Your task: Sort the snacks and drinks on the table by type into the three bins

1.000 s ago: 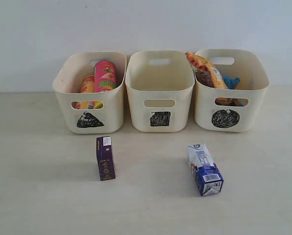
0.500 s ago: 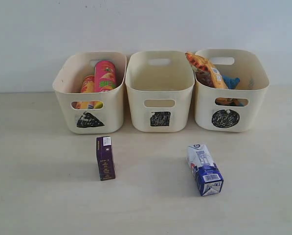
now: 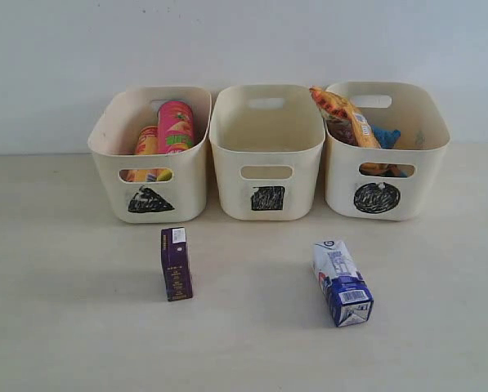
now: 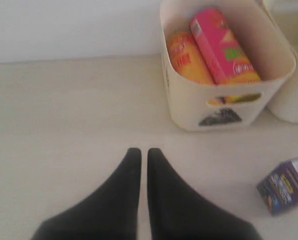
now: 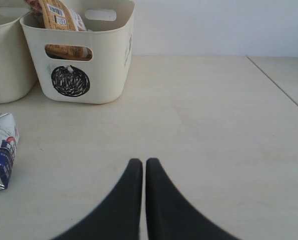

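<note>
Three cream bins stand in a row at the back of the table (image 3: 64,327). The triangle bin (image 3: 113,155) holds a pink chip tube (image 3: 175,126) and an orange-yellow chip tube (image 3: 146,143). The square bin (image 3: 266,143) shows nothing inside. In the circle bin (image 3: 427,143) lie an orange foil bag (image 3: 346,118) and a blue foil bag (image 3: 387,135). A dark purple carton (image 3: 176,264) stands in front of the triangle bin; a white and blue carton (image 3: 342,282) lies further right. My left gripper (image 4: 140,152) and right gripper (image 5: 139,163) are shut and empty, outside the exterior view.
A plain white wall runs behind the bins. In the right wrist view a seam (image 5: 278,85) crosses the table to the right of the circle bin (image 5: 109,60). The white and blue carton (image 5: 0,157) lies beside that gripper, apart from it.
</note>
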You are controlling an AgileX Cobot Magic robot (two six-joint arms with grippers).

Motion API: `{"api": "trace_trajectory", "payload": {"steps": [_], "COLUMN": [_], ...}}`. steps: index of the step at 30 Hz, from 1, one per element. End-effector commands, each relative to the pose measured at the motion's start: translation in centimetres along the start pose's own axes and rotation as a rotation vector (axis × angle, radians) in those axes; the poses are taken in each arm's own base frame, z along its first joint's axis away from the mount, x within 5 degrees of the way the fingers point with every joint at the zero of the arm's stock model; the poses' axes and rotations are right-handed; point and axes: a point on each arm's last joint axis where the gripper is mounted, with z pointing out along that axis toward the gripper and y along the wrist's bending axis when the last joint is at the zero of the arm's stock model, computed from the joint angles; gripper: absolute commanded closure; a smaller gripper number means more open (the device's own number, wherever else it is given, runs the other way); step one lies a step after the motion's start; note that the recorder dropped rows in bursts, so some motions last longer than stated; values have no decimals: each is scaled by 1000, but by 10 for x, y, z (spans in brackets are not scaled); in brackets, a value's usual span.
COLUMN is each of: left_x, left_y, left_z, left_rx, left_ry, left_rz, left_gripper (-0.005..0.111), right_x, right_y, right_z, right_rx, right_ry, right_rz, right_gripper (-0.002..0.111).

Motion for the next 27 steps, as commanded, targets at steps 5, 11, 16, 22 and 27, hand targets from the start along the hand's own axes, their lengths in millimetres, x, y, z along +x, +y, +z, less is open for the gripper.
{"api": "trace_trajectory", "payload": {"steps": [5, 11, 16, 22, 27], "left_x": [2, -1, -2, 6, 17], "left_y": [-58, -104, -136, -150, -160], "left_z": [3, 38, 80, 133, 150], "left_rx": [278, 367, 509, 444, 414], "left_ry": [201, 410, 490, 540, 543], "left_rz": [154, 191, 169, 97, 128], "left_gripper": [103, 66, -1, 7, 7], "right_x": [1, 1, 1, 1, 1], "right_y": [0, 0, 0, 0, 0], "right_z": [0, 0, 0, 0, 0], "right_rx": [4, 4, 4, 4, 4], "right_ry": [-4, -4, -4, -4, -4], "right_rz": [3, 3, 3, 3, 3], "right_gripper": [108, 108, 108, 108, 108]}}
